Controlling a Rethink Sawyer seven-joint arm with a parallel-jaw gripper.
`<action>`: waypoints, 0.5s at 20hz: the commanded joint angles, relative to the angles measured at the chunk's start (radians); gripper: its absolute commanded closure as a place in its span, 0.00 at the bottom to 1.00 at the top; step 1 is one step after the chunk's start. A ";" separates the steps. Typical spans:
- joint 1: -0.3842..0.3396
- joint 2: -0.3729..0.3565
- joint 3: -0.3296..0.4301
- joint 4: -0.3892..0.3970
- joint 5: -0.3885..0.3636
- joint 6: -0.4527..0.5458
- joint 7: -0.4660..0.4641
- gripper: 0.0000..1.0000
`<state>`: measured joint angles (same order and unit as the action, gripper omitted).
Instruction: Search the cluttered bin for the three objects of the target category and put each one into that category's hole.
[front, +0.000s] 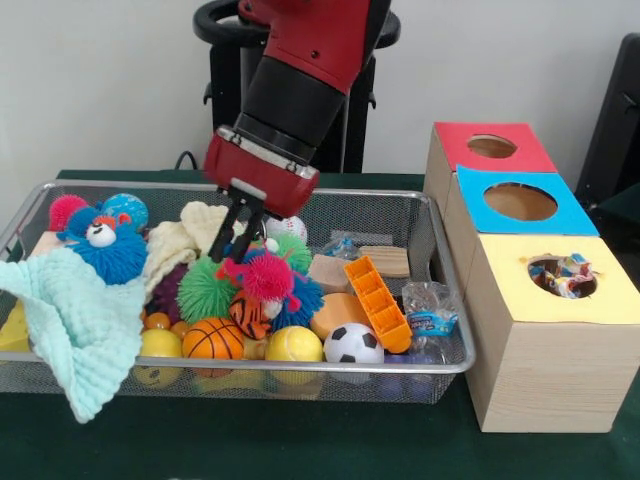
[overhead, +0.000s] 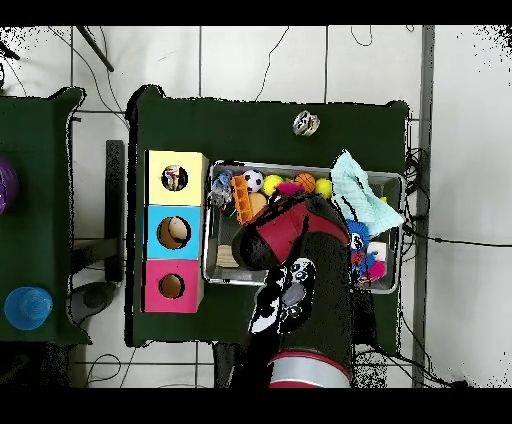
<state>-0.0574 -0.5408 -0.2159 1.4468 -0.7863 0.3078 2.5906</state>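
Observation:
The wire mesh bin (front: 330, 189) holds a pile of toys. My gripper (front: 240, 250) reaches down into its middle, open, tips between a pale-yellow knitted cloth (front: 180, 240) and a green spiky ball (front: 205, 290); nothing shows held. A multicoloured speckled textile piece (front: 562, 276) sits in the round hole of the yellow-topped box (front: 500, 290); it also shows in the overhead view (overhead: 174, 180). No other speckled textile shows in the bin. In the overhead view my arm (overhead: 290, 235) covers the bin's middle (overhead: 392, 178) and hides the gripper.
A mint cloth (front: 75, 320) hangs over the bin's front left rim. Balls, spiky toys, a blue plush (front: 100, 245), an orange tray (front: 377, 303), wood blocks and plastic packets fill the bin. The blue-topped box (front: 520, 203) and red-topped box (front: 490, 147) stand behind the yellow one.

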 joint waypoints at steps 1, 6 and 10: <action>0.044 0.053 -0.117 -0.058 0.086 -0.080 0.294 1.00; 0.056 0.059 -0.151 -0.045 0.141 -0.103 0.265 1.00; 0.072 0.071 -0.187 -0.043 0.181 -0.121 0.254 1.00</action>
<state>0.0027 -0.5126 -0.3676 1.4367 -0.6822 0.2637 2.5908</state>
